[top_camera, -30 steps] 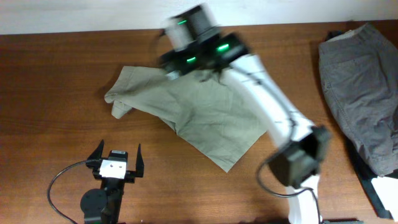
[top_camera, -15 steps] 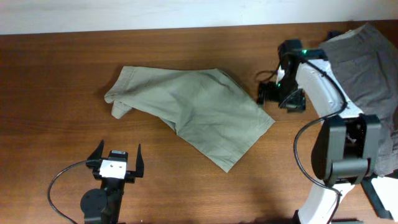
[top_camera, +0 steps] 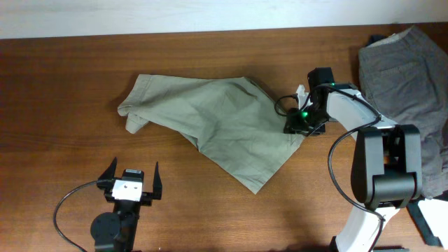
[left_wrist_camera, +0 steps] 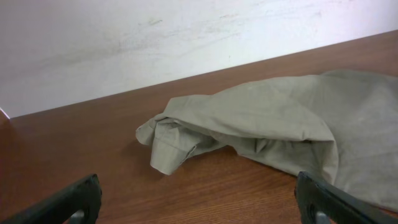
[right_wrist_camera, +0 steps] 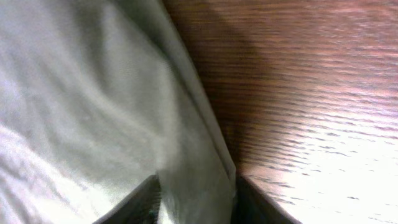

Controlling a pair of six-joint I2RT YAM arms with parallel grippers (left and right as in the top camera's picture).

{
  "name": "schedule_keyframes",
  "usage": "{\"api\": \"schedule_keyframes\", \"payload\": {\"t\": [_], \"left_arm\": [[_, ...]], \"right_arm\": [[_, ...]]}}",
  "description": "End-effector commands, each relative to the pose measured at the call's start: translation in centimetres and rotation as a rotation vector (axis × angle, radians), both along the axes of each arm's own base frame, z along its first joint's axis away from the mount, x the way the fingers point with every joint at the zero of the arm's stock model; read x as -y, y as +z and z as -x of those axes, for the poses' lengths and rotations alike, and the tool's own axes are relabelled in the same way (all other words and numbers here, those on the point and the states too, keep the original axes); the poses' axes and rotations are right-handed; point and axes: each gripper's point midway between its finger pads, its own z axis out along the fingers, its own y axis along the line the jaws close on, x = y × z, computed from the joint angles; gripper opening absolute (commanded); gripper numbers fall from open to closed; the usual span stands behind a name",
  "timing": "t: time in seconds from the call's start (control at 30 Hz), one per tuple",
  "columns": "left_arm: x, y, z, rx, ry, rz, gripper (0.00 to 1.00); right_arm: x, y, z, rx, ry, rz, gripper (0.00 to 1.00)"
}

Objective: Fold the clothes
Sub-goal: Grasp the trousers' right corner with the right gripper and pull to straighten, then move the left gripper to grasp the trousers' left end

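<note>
An olive-green garment (top_camera: 217,126) lies rumpled and spread across the middle of the wooden table (top_camera: 70,84). At its right edge my right gripper (top_camera: 297,127) is down on the cloth. In the right wrist view the olive fabric (right_wrist_camera: 93,93) runs between the two dark fingers of that gripper (right_wrist_camera: 196,199), which are closing on its hem. My left gripper (top_camera: 134,168) stands open near the front left, short of the garment. In the left wrist view the garment's folded sleeve end (left_wrist_camera: 168,155) lies ahead of the gripper (left_wrist_camera: 199,202), with bare wood between the fingers.
A grey garment (top_camera: 406,91) lies heaped at the table's right end, over a dark tray edge (top_camera: 418,210). A white wall (left_wrist_camera: 124,37) runs along the far side of the table. Bare wood (right_wrist_camera: 311,93) shows to the right of the hem.
My right arm swung from the garment's far edge out to the right, then came back down onto its right edge and began closing its fingers on the hem. The left arm has not moved.
</note>
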Motion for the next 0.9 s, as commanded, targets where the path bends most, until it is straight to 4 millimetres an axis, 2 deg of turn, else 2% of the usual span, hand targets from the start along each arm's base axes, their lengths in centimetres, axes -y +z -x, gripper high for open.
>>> {"api": "schedule_keyframes", "payload": {"t": [0.0, 0.07, 0.13, 0.17, 0.2, 0.27, 0.3, 0.33, 0.37, 0.4, 0.47, 0.5, 0.57, 0.6, 0.63, 0.67, 0.7, 0.73, 0.77, 0.8, 0.83, 0.87], "left_arm": [[0.2, -0.2, 0.0, -0.001, -0.008, -0.009, 0.99], [0.2, -0.2, 0.0, -0.001, -0.008, -0.009, 0.99], [0.2, -0.2, 0.0, -0.001, -0.008, -0.009, 0.99], [0.2, -0.2, 0.0, -0.001, -0.008, -0.009, 0.99], [0.2, -0.2, 0.0, -0.001, -0.008, -0.009, 0.99], [0.2, -0.2, 0.0, -0.001, -0.008, -0.009, 0.99], [0.2, -0.2, 0.0, -0.001, -0.008, -0.009, 0.99], [0.2, -0.2, 0.0, -0.001, -0.008, -0.009, 0.99], [0.2, -0.2, 0.0, -0.001, -0.008, -0.009, 0.99], [0.2, -0.2, 0.0, -0.001, -0.008, -0.009, 0.99], [0.2, -0.2, 0.0, -0.001, -0.008, -0.009, 0.99], [0.2, -0.2, 0.0, -0.001, -0.008, -0.009, 0.99], [0.2, -0.2, 0.0, -0.001, -0.008, -0.009, 0.99], [0.2, -0.2, 0.0, -0.001, -0.008, -0.009, 0.99], [0.2, -0.2, 0.0, -0.001, -0.008, -0.009, 0.99], [0.2, -0.2, 0.0, -0.001, -0.008, -0.009, 0.99], [0.2, -0.2, 0.0, -0.001, -0.008, -0.009, 0.99], [0.2, -0.2, 0.0, -0.001, -0.008, -0.009, 0.99], [0.2, -0.2, 0.0, -0.001, -0.008, -0.009, 0.99], [0.2, -0.2, 0.0, -0.001, -0.008, -0.009, 0.99], [0.2, -0.2, 0.0, -0.001, -0.008, -0.009, 0.99], [0.2, -0.2, 0.0, -0.001, -0.008, -0.009, 0.99]], "right_arm": [[-1.2, 0.2, 0.4, -0.012, 0.011, -0.061, 0.04], [-0.4, 1.0, -0.7, 0.018, -0.003, -0.041, 0.04], [2.4, 3.8, -3.3, 0.067, -0.054, 0.078, 0.04], [4.0, 6.0, -4.8, 0.106, -0.074, 0.159, 0.04], [6.5, 9.3, -6.6, 0.162, -0.145, 0.288, 0.04], [10.8, 17.2, -9.7, 0.326, -0.287, 0.511, 0.04], [12.0, 21.6, -11.0, 0.43, -0.343, 0.565, 0.42], [11.8, 24.1, -11.7, 0.49, -0.358, 0.545, 0.99], [11.4, 24.7, -11.7, 0.496, -0.35, 0.516, 0.99], [10.5, 24.4, -11.2, 0.47, -0.327, 0.469, 0.99], [9.9, 23.3, -9.6, 0.388, -0.374, 0.426, 0.99], [8.2, 22.9, -9.3, 0.361, -0.338, 0.332, 0.99], [3.8, 22.0, -8.9, 0.335, -0.16, 0.183, 0.99], [1.0, 21.2, -8.3, 0.327, -0.025, 0.148, 0.95], [-0.1, 20.7, -7.9, 0.313, 0.01, 0.148, 0.69], [-1.5, 19.8, -7.1, 0.28, 0.039, 0.145, 0.09], [-3.2, 18.9, -5.6, 0.222, 0.059, 0.128, 0.04], [-4.6, 19.1, -4.3, 0.196, 0.094, 0.108, 0.04], [-5.1, 20.0, -3.4, 0.198, 0.108, 0.107, 0.04], [-5.4, 21.3, -2.7, 0.216, 0.094, 0.1, 0.04], [-5.5, 24.0, -2.1, 0.291, 0.078, 0.104, 0.04], [-4.5, 26.8, -0.9, 0.377, 0.058, 0.185, 0.04]]}}
